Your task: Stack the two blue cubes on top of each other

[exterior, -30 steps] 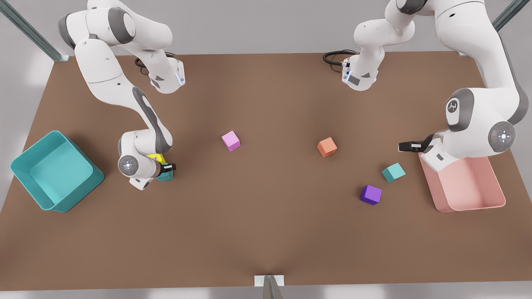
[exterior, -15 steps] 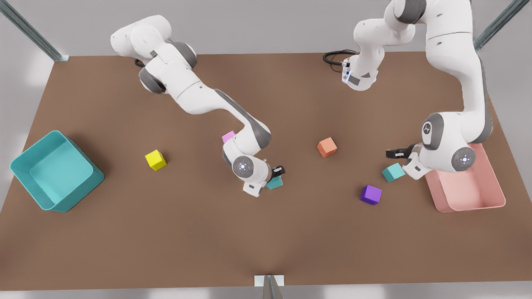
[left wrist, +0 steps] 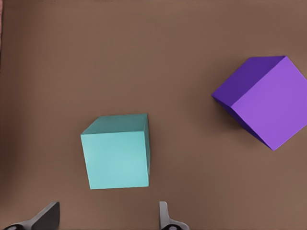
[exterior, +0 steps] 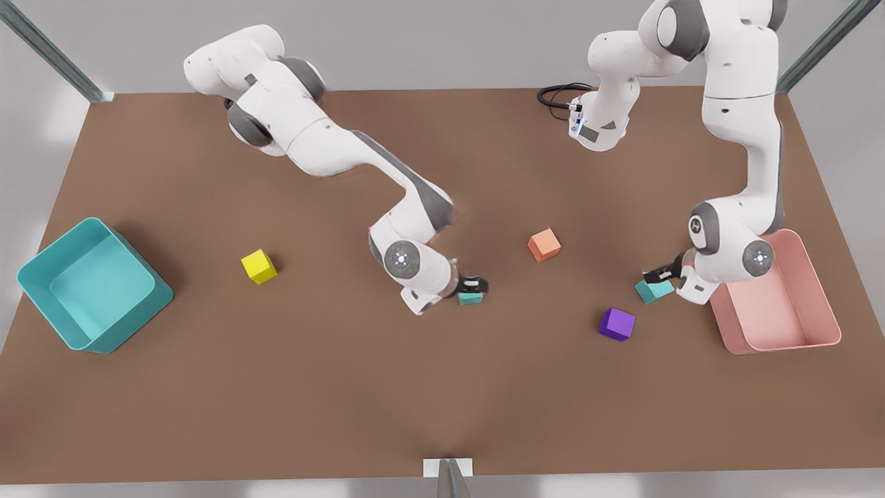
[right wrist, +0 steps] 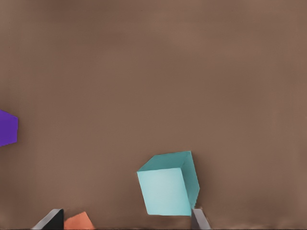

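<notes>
One blue cube [exterior: 470, 299] rests on the table near the middle. My right gripper [exterior: 474, 283] hovers just over it, open; in the right wrist view this blue cube [right wrist: 168, 184] lies below the right gripper [right wrist: 124, 221], close to one finger. The other blue cube [exterior: 653, 290] sits at the front view's right beside the pink bin. My left gripper [exterior: 658, 274] hangs over it, open. In the left wrist view that blue cube [left wrist: 116, 152] lies just ahead of the left gripper [left wrist: 105, 218], not between the fingers.
A purple cube [exterior: 617, 324] sits close to the right-hand blue cube. An orange cube [exterior: 544, 245] lies between the two arms and a yellow cube [exterior: 258, 266] farther left. A teal bin [exterior: 138, 318] stands at the left edge, a pink bin [exterior: 781, 342] at the right.
The right gripper carried its blue cube from beside the yellow cube to the table's middle, and its fingers now stand apart over it. The left gripper came down over the other blue cube.
</notes>
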{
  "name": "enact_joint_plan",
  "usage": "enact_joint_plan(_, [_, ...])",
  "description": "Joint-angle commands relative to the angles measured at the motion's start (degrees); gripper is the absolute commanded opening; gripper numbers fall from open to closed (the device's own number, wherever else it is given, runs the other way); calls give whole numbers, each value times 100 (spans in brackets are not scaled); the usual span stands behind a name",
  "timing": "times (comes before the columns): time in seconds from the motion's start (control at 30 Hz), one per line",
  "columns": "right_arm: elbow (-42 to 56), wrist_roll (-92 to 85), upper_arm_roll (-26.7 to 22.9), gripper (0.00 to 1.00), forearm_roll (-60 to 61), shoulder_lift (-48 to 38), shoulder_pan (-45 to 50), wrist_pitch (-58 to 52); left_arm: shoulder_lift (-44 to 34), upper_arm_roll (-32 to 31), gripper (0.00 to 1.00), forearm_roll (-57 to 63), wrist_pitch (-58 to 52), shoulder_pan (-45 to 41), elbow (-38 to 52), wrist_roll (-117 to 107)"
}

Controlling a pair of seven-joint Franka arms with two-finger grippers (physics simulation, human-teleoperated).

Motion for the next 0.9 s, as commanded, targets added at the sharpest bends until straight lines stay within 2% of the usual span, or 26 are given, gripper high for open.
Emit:
enact_joint_plan(0.0, [-2,1003,21,100,305,-615,-639,-1858,142,2,100,-76,743,-5,10,-885])
enact_joint_plan(0.07, [-46,-1045,-23,100,112,-1046,-1781,-3413,186,2,100,-208,814,-31,18,-885])
enact_joint_plan(0.1, [-29,-2191,-14,100,-360,-1055,-2219,-3721,212,2,100,-208,814,-31,27,-876])
enact_joint_plan(0.17, [-47,-5849,-58,100,-2075,-915,-3091,-3618,265,2,100,-217,972,-22,18,-885])
enact_joint_plan(0.2, [-29,-6687,-93,100,-2656,-958,-3153,-3529,292,2,100,-217,972,-13,18,-1068])
enact_joint_plan(0.23, [-64,-6997,-93,100,-2657,-1195,-3329,-3634,292,2,100,-208,972,-22,18,-1473])
enact_joint_plan(0.3, [-99,-6945,-85,100,-2587,-1811,-3602,-4557,301,2,100,-208,972,-22,18,-1482])
enact_joint_plan(0.37, [-529,-6401,-58,100,-2534,-2355,-3593,-4654,344,2,100,-208,972,-22,18,-1482])
enact_joint_plan(0.47, [-2586,-6154,-67,99,-2033,-3885,-3909,-3380,424,2,100,-208,981,-22,18,-1474])
enact_joint_plan(0.87, [-2604,-5881,-58,100,-2068,-3824,-3892,-3423,758,2,100,-190,981,-13,10,-1447])
